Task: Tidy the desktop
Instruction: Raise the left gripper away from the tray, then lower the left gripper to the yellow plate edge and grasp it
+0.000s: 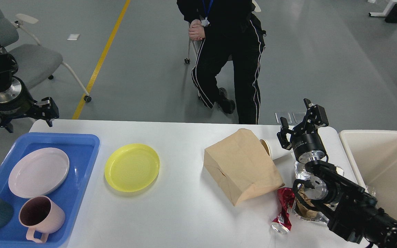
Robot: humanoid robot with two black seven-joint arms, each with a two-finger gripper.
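My right pincer (pixel 300 121) hovered released, upper right over the desktop (pixel 184 213). Dishes sat in the blue tray (pixel 81 165); yellow plate (pixel 132 167), paper bag (pixel 241 165) and crushed can (pixel 284 210) remained.

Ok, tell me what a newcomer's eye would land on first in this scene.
Probably the big brown paper bag lying on its side right of centre on the desktop, with a crushed red can by its near corner. Next, the bright yellow plate alone on the white top, beside the blue tray holding a pale plate and cups. The right gripper is held open to the right of the bag.
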